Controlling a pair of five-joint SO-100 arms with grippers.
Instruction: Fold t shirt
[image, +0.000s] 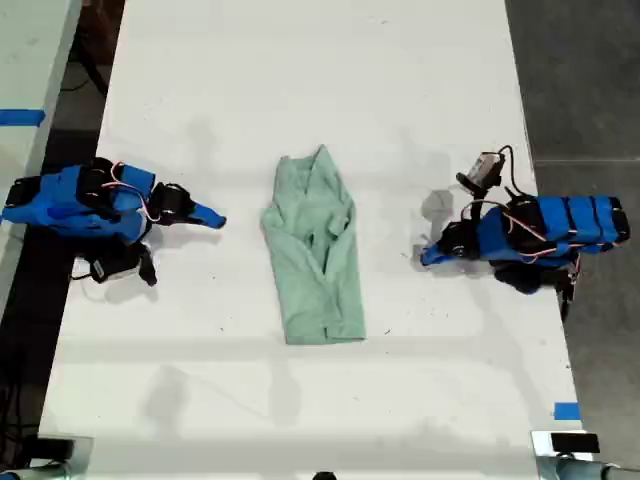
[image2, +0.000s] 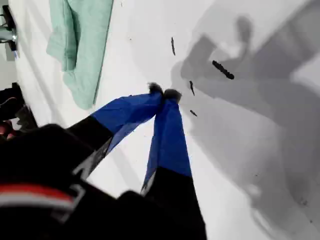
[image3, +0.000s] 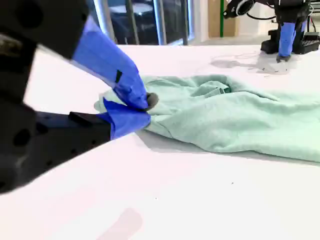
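Note:
The pale mint-green t shirt (image: 315, 250) lies wrinkled in a narrow lengthwise strip at the table's middle. My second gripper (image: 212, 217) is at the exterior view's left, low over the table and pointing at the t shirt (image3: 235, 117). It is shut (image3: 145, 106), with a bare gap to the cloth's edge. My first gripper (image: 426, 257) is at the exterior view's right, tips down near the table and apart from the t shirt (image2: 80, 40). Its blue fingertips meet, so it is shut (image2: 162, 92) with nothing in it.
The white table (image: 300, 80) ends at a dark floor (image: 580, 80) on the exterior view's right. A second pale surface with blue tape (image: 20, 117) lies at that view's left. Blue tape (image: 566, 410) marks the table's near corner. Small black marks (image2: 222, 70) dot the table.

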